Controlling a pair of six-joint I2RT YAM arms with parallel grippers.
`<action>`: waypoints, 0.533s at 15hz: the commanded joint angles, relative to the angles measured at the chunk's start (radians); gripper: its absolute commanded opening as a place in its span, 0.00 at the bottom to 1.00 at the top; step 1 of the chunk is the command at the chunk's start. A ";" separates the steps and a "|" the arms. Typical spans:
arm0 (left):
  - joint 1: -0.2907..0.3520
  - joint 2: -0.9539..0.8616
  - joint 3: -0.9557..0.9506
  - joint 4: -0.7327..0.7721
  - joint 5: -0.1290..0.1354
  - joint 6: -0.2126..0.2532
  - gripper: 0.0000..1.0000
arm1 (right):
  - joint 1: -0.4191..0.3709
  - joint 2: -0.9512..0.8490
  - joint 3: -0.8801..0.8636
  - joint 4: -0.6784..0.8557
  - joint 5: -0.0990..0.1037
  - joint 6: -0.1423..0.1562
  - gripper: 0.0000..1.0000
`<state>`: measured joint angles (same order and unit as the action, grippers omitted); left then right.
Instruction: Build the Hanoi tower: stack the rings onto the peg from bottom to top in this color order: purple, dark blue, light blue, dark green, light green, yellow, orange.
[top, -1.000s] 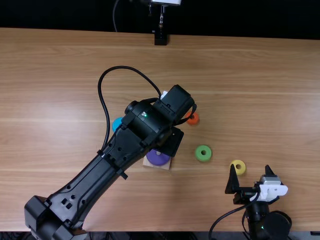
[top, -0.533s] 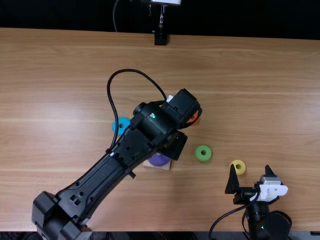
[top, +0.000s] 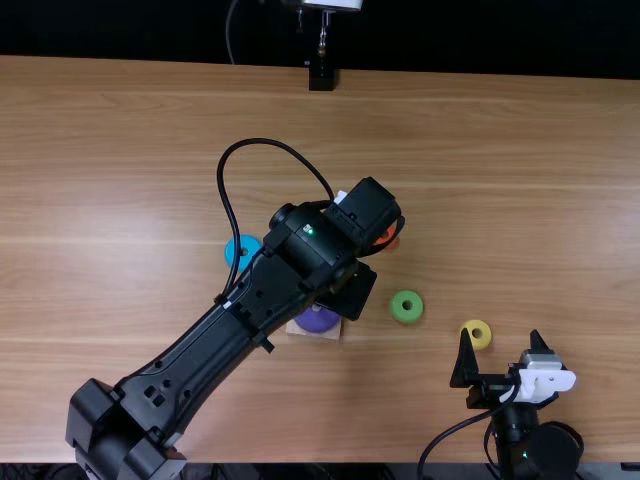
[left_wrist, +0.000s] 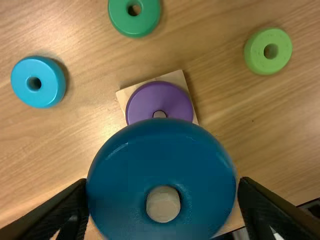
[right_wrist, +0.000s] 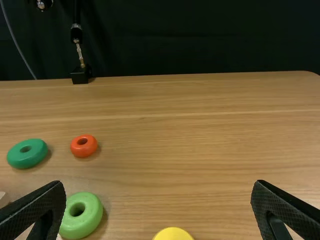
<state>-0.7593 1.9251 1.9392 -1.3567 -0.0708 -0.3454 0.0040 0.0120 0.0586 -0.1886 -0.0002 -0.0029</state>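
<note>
Five painted rings are showing on the brown wooden counter (top: 520, 200) in the top view. The round purple ring (top: 318, 320) is lying flat on a square, pale wooden base (top: 299, 329), partly under the left gripper (top: 348, 292). The light blue ring (top: 251, 244) is sitting to the left of the base, the orange ring (top: 388, 241) beyond it to the right, the light green ring (top: 399, 311) nearer. The yellow ring (top: 485, 336) is lying just beside the right gripper (top: 501, 338).

In the left wrist view, the left gripper's jaws are standing wide apart, clasping the large, glossy dark blue ring (left_wrist: 160, 145) by its sides. It is being held above the base, and the light wooden peg (left_wrist: 163, 204) is showing through its hole. The dark green ring (left_wrist: 134, 26) is resting on the counter.

In the right wrist view, the right gripper's jaws are standing wide open, holding nothing, and the yellow ring is partly showing between them.
</note>
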 joint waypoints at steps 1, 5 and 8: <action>0.003 0.002 -0.028 -0.005 0.008 -0.004 1.00 | -0.006 -0.012 -0.042 -0.065 0.011 -0.006 1.00; 0.025 0.000 -0.025 0.011 0.008 -0.002 1.00 | -0.002 -0.012 -0.042 -0.065 0.011 -0.006 1.00; 0.044 -0.003 -0.009 0.024 0.008 -0.001 1.00 | -0.006 -0.012 -0.042 -0.065 0.011 -0.006 1.00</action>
<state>-0.7319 1.9251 1.9221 -1.3293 -0.0662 -0.3450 0.0040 0.0120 0.0586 -0.1890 -0.0002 -0.0032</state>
